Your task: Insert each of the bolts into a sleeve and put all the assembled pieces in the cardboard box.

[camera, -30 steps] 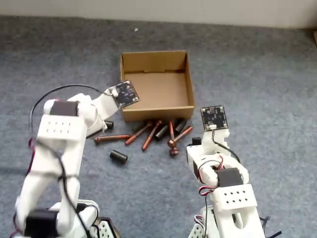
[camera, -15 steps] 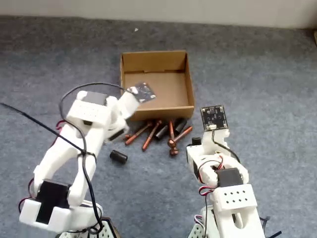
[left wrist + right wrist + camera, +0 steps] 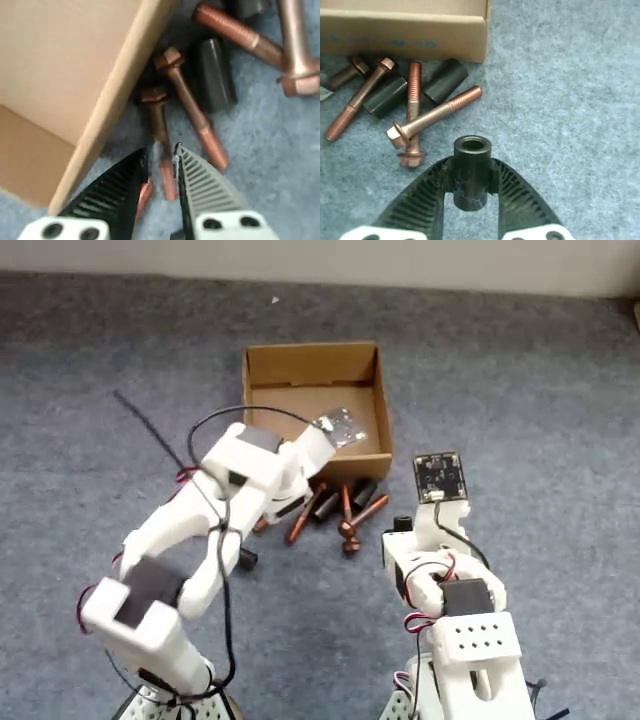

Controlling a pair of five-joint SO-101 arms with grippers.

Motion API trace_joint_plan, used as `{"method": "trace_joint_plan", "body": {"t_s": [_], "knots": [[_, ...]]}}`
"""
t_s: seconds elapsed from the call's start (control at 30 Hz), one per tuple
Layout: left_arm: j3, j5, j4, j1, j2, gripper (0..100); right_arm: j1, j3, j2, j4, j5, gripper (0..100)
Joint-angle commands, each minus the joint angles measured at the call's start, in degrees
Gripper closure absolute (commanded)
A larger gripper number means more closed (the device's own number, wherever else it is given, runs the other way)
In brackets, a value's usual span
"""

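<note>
While the right pincer [image 3: 471, 172] clamps a sleeve [image 3: 472, 150], the left pincer [image 3: 160, 148] gapes narrowly astride a bolt [image 3: 159, 125].

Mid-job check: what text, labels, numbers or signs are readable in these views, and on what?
None can be read.
Brown cardboard box: faint blue print on its outer wall, too blurred to read.
Dark circuit board on the right arm's wrist: markings too small to read.
Copper bolts and black cylindrical sleeve: no markings visible.
</note>
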Motion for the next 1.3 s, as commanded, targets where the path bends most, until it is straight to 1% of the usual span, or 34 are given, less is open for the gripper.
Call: {"method": "trace_joint_plan", "body": {"t_s": [0.0,0.17,0.27,0.37,0.43,0.53,0.7,0.87,1.13,1.2,1.27], "knots": [[-8.22,2.55,-0.70,0.84,6.55,88,0.48,-0.31,-0.92,-1.10,-0.09,99.4],[-15.60,3.60,-0.18,0.57,13.93,88,0.48,-0.31,-0.92,-1.10,-0.09,99.4],[-19.65,3.60,3.16,0.66,16.57,88,0.48,-0.31,-0.92,-1.10,-0.09,99.4],[-21.76,3.60,4.48,1.36,18.42,88,0.48,-0.31,-1.01,-1.10,-0.09,99.4],[-22.37,4.31,5.27,2.15,19.21,91,0.48,-0.31,-1.01,-1.10,-0.09,99.4],[-21.85,4.22,5.63,3.21,19.47,99,0.48,-0.31,-1.01,-1.10,-0.09,99.4],[-22.29,4.31,10.90,4.18,18.86,99,0.57,-0.31,-1.01,-1.10,-0.09,99.4],[-18.86,5.36,13.36,3.91,8.13,99,0.57,-0.31,-1.01,-1.10,-0.09,99.4],[-5.49,5.89,13.27,3.74,-21.93,100,0.04,-0.84,-1.10,-0.75,-0.53,99.4],[-2.51,6.51,13.27,2.33,-29.32,100,-2.33,-1.01,-1.10,0.04,-0.53,99.4],[0.31,9.49,11.08,1.19,-35.74,100,-6.64,-1.01,-1.10,0.04,-0.79,99.4]]}}
